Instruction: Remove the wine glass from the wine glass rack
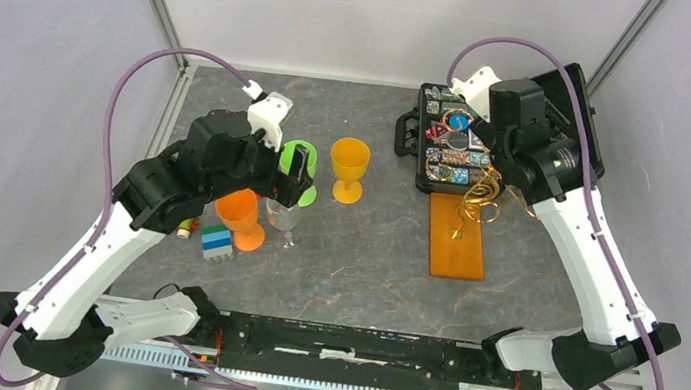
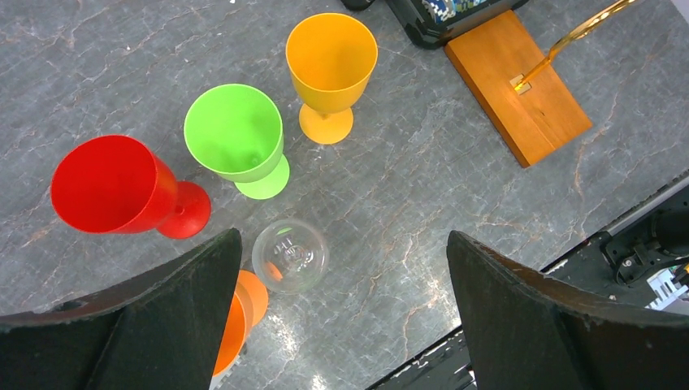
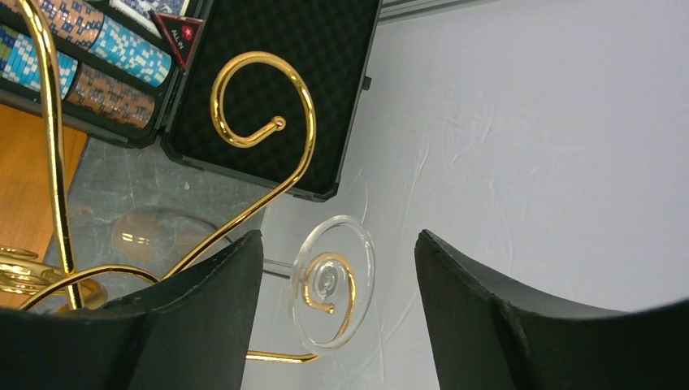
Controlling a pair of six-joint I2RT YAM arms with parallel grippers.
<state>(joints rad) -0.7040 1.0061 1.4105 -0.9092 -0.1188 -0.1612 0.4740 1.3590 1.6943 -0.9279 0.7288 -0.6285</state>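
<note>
The wine glass rack (image 1: 480,199) is a gold wire stand on an orange-brown wooden base (image 1: 457,238). In the right wrist view a clear wine glass hangs sideways on one curled arm: its round foot (image 3: 333,280) sits over the spiral, and its bowl (image 3: 154,234) shows blurred behind the left finger. My right gripper (image 3: 339,260) is open, with one jaw on each side of the foot and touching neither side. My left gripper (image 2: 345,244) is open and empty above a second clear glass (image 2: 290,256), which stands on the table.
An open black case (image 1: 448,148) of poker chips lies behind the rack. Red (image 2: 114,187), green (image 2: 236,134), yellow (image 2: 331,57) and orange (image 2: 244,309) plastic goblets stand around the left gripper. A small block stack (image 1: 217,242) sits near the left arm.
</note>
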